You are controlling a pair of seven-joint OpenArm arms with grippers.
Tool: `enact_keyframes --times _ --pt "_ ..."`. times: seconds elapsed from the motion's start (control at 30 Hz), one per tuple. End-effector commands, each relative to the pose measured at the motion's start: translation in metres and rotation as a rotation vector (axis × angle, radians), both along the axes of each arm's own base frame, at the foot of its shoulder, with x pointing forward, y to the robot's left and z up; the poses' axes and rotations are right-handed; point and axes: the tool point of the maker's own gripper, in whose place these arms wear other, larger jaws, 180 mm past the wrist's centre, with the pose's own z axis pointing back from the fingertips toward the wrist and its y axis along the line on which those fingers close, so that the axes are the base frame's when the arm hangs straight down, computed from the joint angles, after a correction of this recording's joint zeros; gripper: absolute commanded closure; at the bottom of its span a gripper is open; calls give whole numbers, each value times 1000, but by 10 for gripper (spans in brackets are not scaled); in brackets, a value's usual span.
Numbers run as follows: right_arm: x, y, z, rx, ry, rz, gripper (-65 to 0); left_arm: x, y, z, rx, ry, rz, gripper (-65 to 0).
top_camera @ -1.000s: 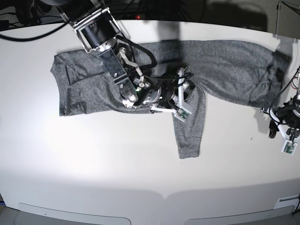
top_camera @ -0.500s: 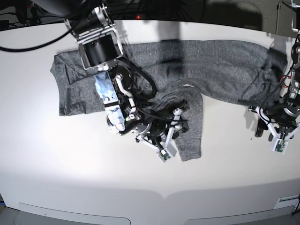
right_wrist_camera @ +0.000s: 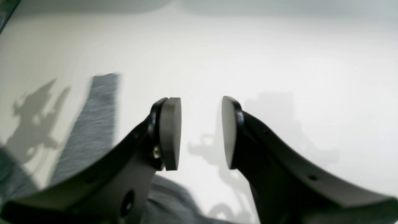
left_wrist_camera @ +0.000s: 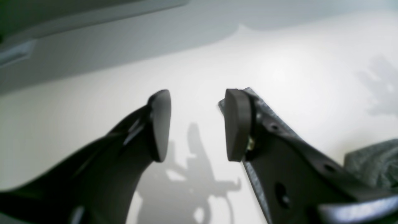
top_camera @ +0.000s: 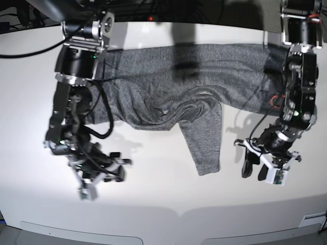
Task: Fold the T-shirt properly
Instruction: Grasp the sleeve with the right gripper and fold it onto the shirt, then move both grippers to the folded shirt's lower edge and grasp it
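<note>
Lying spread across the far half of the white table (top_camera: pixel 163 199), the heather-grey T-shirt (top_camera: pixel 204 76), rumpled near its middle, with one sleeve (top_camera: pixel 204 138) trailing toward the near edge. Hovering over bare tabletop right of that sleeve, the left gripper (top_camera: pixel 262 164), pads (left_wrist_camera: pixel 238 124) parted and grasping nothing. Hanging over bare table on the sleeve's other side, the right gripper (top_camera: pixel 99 178), fingers (right_wrist_camera: pixel 169 132) likewise apart and empty, clear of the cloth.

Base view overhead, far, whole table (top_camera: pixel 153 204); wrist views low, close, sharing T-shirt (top_camera: pixel 204 132).
</note>
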Motion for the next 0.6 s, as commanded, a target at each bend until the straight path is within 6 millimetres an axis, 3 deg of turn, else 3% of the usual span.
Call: enact_keyframes --times 0.0,0.1,0.2,0.47,0.57 --pt "12 -14 27 -5 -76 -22 -210 13 6 7 -12 -21 24 -273" --pt "10 -53 29 -30 -75 -80 -210 31 -4 -25 -42 78 29 -273" --pt "6 -78 32 -48 -72 -108 -210 44 -28 -45 -45 147 -11 -273" --pt "3 -111 38 -120 -67 -137 -210 55 -132 -30 -16 142 -214 -273" --pt "1 -112 36 -126 -52 -136 -210 59 -134 -41 110 135 -159 -255"
